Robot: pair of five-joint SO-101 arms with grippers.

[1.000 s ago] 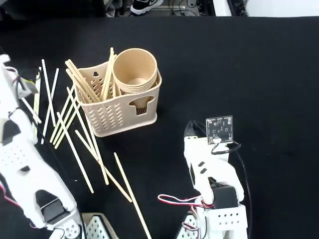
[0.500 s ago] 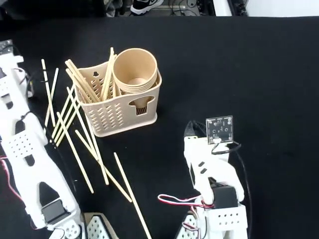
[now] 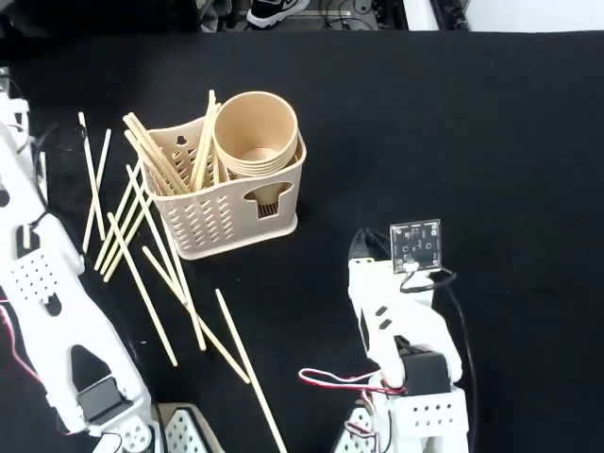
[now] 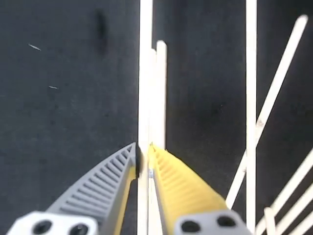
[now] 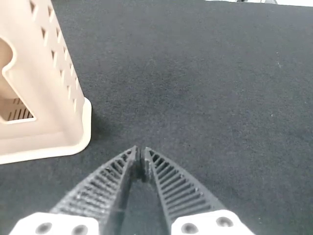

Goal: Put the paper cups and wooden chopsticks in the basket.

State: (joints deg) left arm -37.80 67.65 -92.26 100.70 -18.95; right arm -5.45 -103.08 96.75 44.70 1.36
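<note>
The beige basket (image 3: pixel 226 222) holds stacked paper cups (image 3: pixel 255 132) and several wooden chopsticks (image 3: pixel 156 156). More chopsticks (image 3: pixel 142 283) lie loose on the black table to its left and front. My left gripper (image 4: pixel 143 159) is shut on a thin bundle of chopsticks (image 4: pixel 145 73) that runs straight out past its tips, with other loose chopsticks (image 4: pixel 251 98) lying beside it. The left arm (image 3: pixel 38 274) stands along the table's left edge. My right gripper (image 5: pixel 142 159) is shut on nothing, low over the cloth just right of the basket (image 5: pixel 34 73); from above the gripper (image 3: pixel 360 247) sits front right of the basket.
A single long chopstick (image 3: pixel 250 368) lies near the front edge between the arms' bases. Bare black cloth (image 3: pixel 472 142) spreads across the right half of the table. Dark clutter lies beyond the table's far edge.
The left arm has swung farther toward the table's left edge and far side. Two sticks that lay by its gripper a second ago no longer lie there. The right arm has kept still.
</note>
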